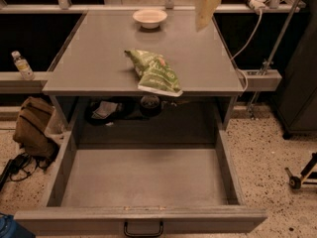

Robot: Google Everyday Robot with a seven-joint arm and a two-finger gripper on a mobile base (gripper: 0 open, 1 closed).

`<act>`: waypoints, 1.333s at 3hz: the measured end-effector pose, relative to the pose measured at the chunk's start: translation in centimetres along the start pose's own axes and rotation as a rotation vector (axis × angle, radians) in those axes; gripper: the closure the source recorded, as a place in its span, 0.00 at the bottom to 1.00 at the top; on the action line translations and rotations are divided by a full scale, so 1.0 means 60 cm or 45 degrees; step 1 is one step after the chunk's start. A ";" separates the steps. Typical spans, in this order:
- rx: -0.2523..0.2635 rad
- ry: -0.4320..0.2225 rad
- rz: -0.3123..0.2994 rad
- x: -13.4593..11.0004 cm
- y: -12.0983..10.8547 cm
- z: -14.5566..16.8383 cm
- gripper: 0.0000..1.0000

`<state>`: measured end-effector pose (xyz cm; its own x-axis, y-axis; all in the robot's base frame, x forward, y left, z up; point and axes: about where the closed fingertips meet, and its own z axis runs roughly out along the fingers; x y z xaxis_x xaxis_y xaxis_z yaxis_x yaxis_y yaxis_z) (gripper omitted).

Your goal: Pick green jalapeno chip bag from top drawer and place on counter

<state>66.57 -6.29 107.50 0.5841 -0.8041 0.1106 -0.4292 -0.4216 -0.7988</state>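
The green jalapeno chip bag (154,72) lies flat on the counter (94,58), close to its front edge and a little right of centre, with one white corner at the lip. Nothing is touching the bag. My gripper (206,10) is high at the top of the camera view, above the counter's back right part and well away from the bag; only its pale lower end shows. The top drawer (143,180) is pulled fully out below the counter and its flat bottom is bare but for some dark items at the back. Its black handle (143,229) shows on the front panel.
A white bowl (149,18) stands at the counter's back centre. A water bottle (22,65) sits on a ledge at left and a brown bag (30,128) lies on the floor below it. A white cable (246,41) and a dark cabinet (299,93) are at right.
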 end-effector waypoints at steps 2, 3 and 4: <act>0.135 0.251 0.151 0.066 0.048 -0.168 0.00; 0.101 0.339 0.285 0.131 0.112 -0.217 0.00; 0.097 0.347 0.292 0.136 0.117 -0.221 0.00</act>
